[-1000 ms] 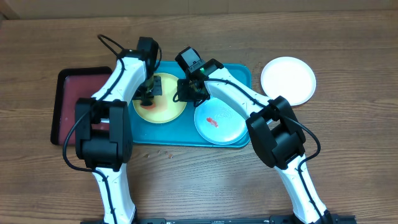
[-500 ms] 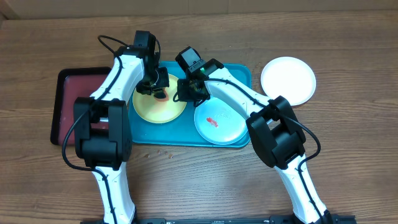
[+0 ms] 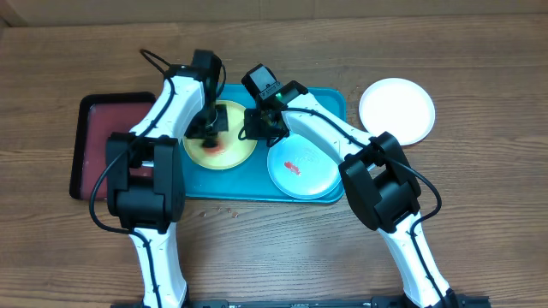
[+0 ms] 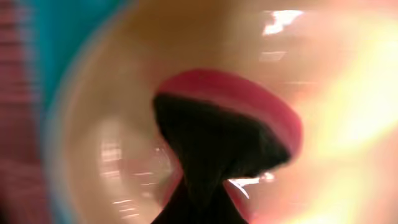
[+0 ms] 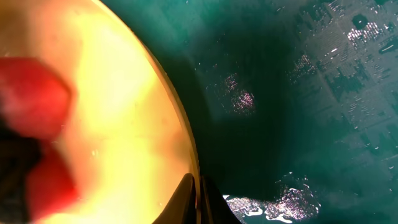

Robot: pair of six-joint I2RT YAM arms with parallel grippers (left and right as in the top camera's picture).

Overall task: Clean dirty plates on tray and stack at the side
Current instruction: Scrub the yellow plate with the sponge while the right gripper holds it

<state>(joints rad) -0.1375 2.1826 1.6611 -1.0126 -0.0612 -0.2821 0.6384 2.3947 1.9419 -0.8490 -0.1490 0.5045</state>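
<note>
Left tool pinching sponge on yellow plate, right tool clamping its rim (mint plate beside)

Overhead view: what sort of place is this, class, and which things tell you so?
Probably a robot test bench, not a kitchen: two robot arms work at a wooden table, over a blue tray holding a red-smeared plate.
</note>
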